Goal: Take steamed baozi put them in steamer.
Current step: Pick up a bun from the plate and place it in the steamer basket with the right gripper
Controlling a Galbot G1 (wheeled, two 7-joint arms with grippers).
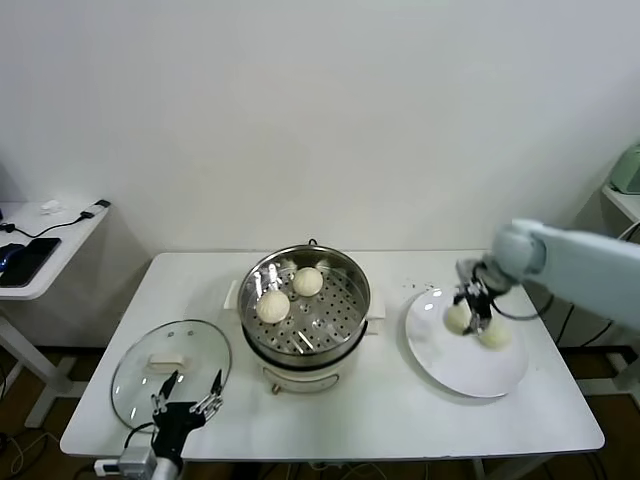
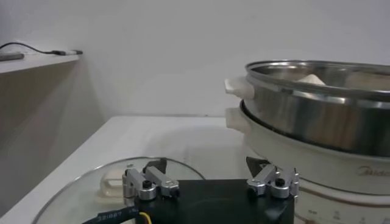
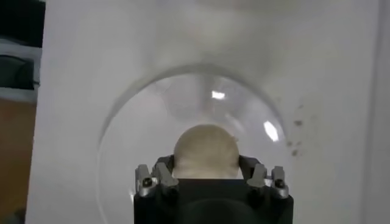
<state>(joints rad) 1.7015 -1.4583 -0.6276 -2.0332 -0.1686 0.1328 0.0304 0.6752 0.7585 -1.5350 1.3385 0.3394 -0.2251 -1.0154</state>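
Right gripper [image 1: 470, 312] has its fingers snug around a cream-white round bun [image 3: 205, 151] above the flat white plate [image 1: 455, 375]. Move straight, gently, toward the shiny steel steamer [image 1: 345, 275]. Left gripper [image 1: 187, 394] idles open.

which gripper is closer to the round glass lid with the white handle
Left. The left gripper hangs open at the front edge of the round glass lid. The right gripper is across the table, closed around a cream-white bun above the flat white plate.

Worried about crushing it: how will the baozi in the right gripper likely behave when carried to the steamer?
The baozi looks soft and smooth, so the right gripper may dent it. Being round, it could roll on the plate if released. It probably weighs little.
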